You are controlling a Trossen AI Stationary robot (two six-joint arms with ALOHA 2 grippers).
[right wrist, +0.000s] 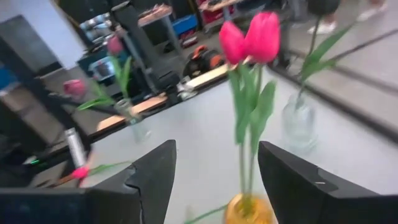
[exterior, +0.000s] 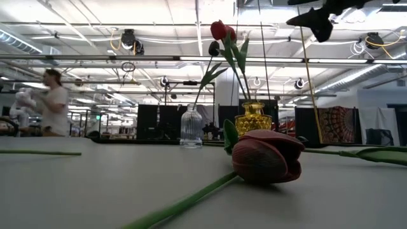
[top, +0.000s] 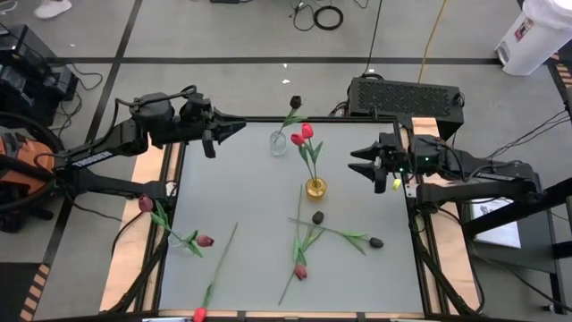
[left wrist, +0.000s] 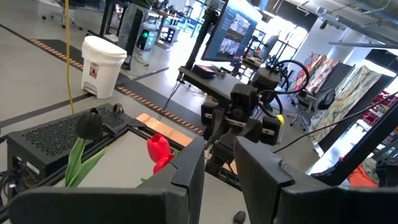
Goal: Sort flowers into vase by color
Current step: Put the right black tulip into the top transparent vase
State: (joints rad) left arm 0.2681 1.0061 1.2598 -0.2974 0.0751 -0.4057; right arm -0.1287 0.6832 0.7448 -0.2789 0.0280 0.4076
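Observation:
A gold vase [top: 315, 188] near the table's middle holds two red-pink tulips [top: 303, 134] upright by their stems. A clear vase [top: 279, 141] at the far side holds one dark tulip [top: 295, 103]. A second clear vase [top: 180, 240] at the left edge holds two maroon-red tulips. Several tulips lie flat on the near half, among them a maroon-red one [exterior: 267, 156] and two dark-headed ones [top: 376, 242]. My left gripper [top: 239, 128] hovers open, high over the far left corner. My right gripper [top: 355, 162] hovers open, right of the gold vase, pointing at it. Both are empty.
A black perforated box [top: 407, 94] sits just beyond the table's far edge. A loose stem [top: 221, 259] runs toward the near edge, with a red head [top: 198, 314] at that edge. Bare table lies between the left vase and the gold vase. A person [exterior: 54, 102] stands far behind.

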